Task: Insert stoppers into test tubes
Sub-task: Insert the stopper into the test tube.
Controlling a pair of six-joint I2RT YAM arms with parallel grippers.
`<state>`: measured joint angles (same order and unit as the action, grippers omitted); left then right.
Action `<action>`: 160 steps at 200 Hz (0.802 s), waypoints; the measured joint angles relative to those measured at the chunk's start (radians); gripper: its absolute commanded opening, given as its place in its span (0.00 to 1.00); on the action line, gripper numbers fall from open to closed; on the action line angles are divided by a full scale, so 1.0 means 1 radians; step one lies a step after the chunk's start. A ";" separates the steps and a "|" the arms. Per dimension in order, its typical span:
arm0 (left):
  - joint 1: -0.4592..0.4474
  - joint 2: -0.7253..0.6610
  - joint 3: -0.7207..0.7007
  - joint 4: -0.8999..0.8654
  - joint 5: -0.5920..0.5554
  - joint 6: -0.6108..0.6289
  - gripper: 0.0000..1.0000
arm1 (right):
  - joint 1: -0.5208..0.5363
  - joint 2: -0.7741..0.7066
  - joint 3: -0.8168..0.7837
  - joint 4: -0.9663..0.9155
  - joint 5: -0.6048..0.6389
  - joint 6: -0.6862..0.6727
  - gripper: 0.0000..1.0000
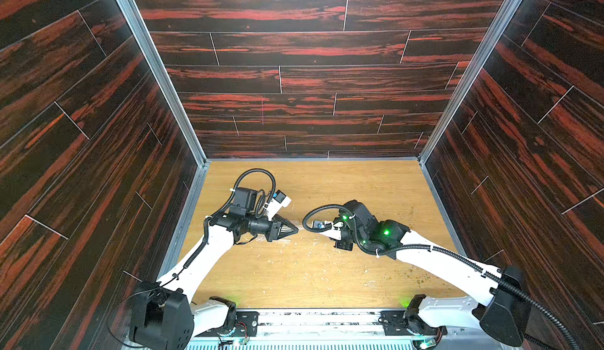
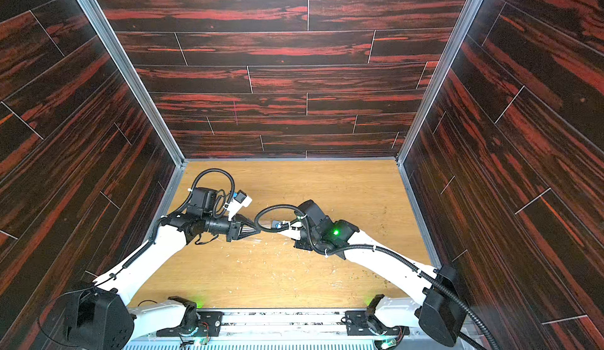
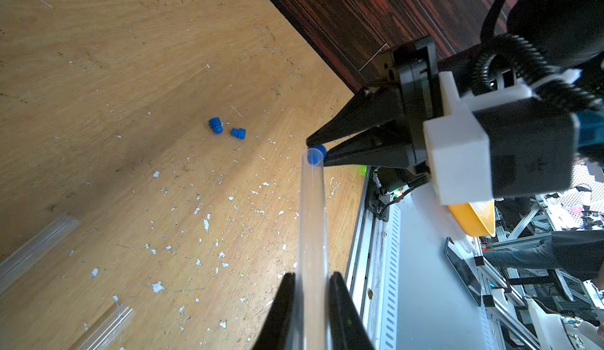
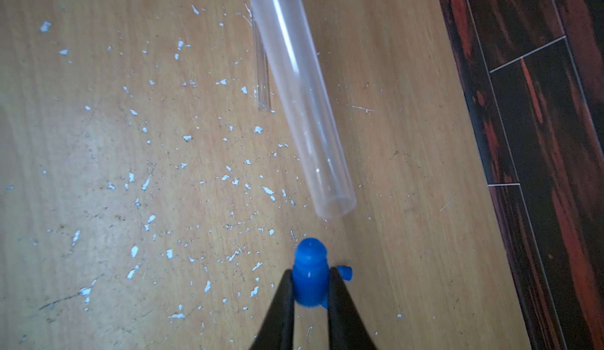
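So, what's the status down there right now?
Left gripper shut on test tube. Right gripper shut on stopper, just short of tube mouth. Nothing between them.

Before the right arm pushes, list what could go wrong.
1. The stopper in the right gripper sits off the line of the tube mouth; it may catch the rim and pop loose.
2. The left gripper pinches the smooth tube far from its mouth; a push may slide or swing it.

No lettering, label, brand, number or sign can be read anywhere in these views.
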<state>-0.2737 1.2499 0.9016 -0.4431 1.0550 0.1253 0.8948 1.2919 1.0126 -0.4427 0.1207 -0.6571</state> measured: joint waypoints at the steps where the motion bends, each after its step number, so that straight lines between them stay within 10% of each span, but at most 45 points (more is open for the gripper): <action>1: 0.000 0.000 0.000 0.000 0.000 0.000 0.10 | 0.000 0.000 0.000 0.000 0.000 0.000 0.19; 160: -0.037 0.040 0.000 -0.010 0.008 0.032 0.10 | 0.004 0.000 0.000 -0.005 -0.009 -0.018 0.19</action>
<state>-0.3111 1.2900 0.9012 -0.4526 1.0630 0.1577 0.8989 1.2919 1.0126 -0.4473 0.1116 -0.6754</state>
